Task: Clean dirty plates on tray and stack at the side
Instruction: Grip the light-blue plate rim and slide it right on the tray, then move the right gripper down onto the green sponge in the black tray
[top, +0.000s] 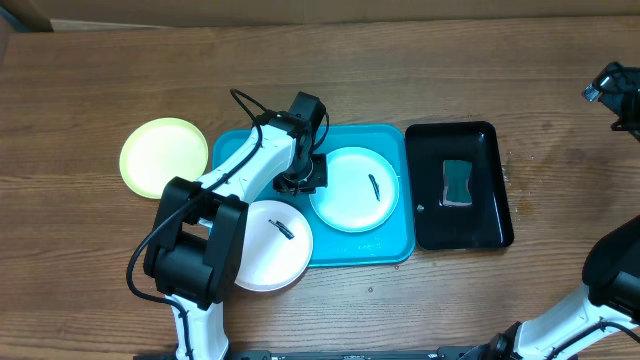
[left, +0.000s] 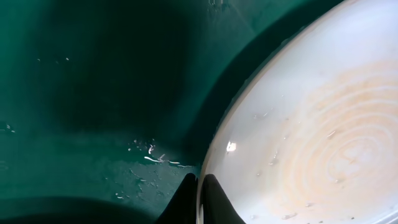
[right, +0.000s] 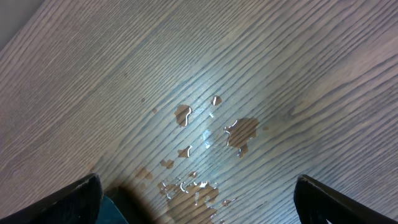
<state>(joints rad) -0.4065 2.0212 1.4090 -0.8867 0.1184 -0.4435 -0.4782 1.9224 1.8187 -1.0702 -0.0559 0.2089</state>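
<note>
Wooden table (top: 100, 80) held the turquoise tray (top: 385, 245) mid-frame, and the left gripper (left: 200, 194), much the nearer, sat clamped on the pale blue plate (top: 355, 190) at its left rim, while the right gripper (right: 199, 202) gaped empty far right.

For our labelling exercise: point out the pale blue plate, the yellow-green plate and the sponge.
pale blue plate (top: 348, 195), overhead view, face left of smear
yellow-green plate (top: 163, 157), overhead view, its centre
sponge (top: 458, 182), overhead view, middle of its top

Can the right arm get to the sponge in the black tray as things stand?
Probably yes: the sponge lies uncovered, and the left hand is off at the tray, shut on a plate.
</note>
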